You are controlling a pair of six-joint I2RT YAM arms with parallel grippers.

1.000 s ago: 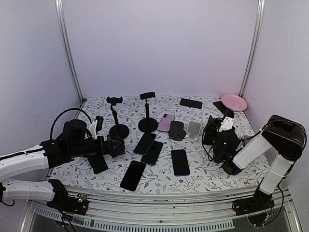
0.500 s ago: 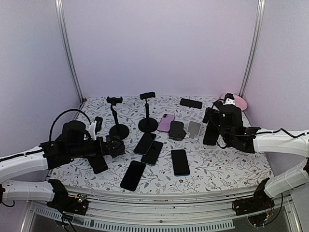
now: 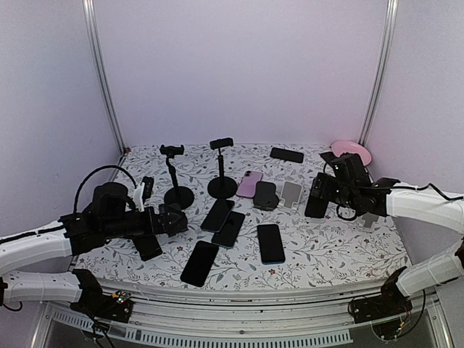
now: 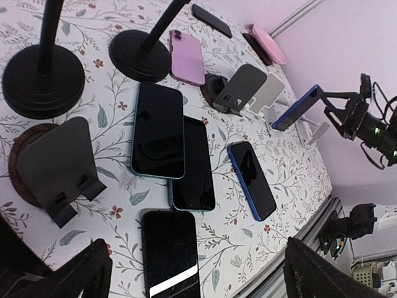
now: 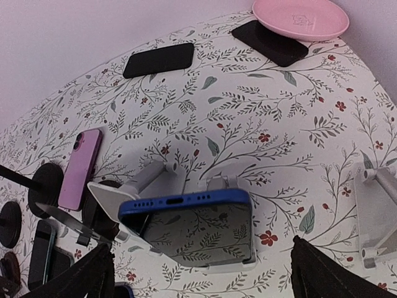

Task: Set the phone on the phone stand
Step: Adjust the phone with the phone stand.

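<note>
Gripper (image 5: 200, 268) — right — spread wide, off phone (image 5: 186, 231)

Table (image 3: 326, 254): top covered edge to edge w/ white cloth (image 3: 348, 272), leaf-and-flower print. Back wall (image 3: 239, 65) and side walls (image 3: 43, 109) plain, pale lilac. Metal posts (image 3: 101, 72) at far-L and far-R corners. Metal rail (image 3: 239, 332) along near edge. Light even, soft, shadows faint.

I see a phone (image 5: 186, 230) with a blue rim and dark glossy face, a white stand (image 5: 107, 197), a pink plate (image 5: 299, 17), and a white cloth (image 5: 248, 112) printed with green leafy sprigs and small red flowers.
</note>
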